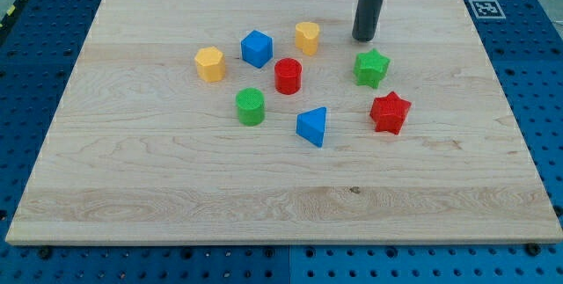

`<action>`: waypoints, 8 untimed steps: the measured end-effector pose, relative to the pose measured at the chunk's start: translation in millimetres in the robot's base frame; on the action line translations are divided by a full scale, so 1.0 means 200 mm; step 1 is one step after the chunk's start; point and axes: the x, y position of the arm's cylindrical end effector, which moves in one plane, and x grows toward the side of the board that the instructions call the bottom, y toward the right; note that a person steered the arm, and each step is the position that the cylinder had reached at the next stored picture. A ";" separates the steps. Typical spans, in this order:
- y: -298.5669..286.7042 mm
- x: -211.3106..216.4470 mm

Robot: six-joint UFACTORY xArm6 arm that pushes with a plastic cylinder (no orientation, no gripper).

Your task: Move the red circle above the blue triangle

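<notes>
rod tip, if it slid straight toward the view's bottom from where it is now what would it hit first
Probably the green star: it sits just below my tip, a gap apart. The red star lies further on. Depth is hard to judge from one view.

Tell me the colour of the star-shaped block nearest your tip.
Green: the green star sits just below my tip in the camera view.

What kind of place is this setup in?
Probably a robotics lab bench: a wooden board sits on a blue pegboard table, a printed marker tag lies at one corner, and my tip hangs above the green star.
</notes>
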 end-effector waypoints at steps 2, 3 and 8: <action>-0.11 0.13; -0.22 0.14; -0.51 0.26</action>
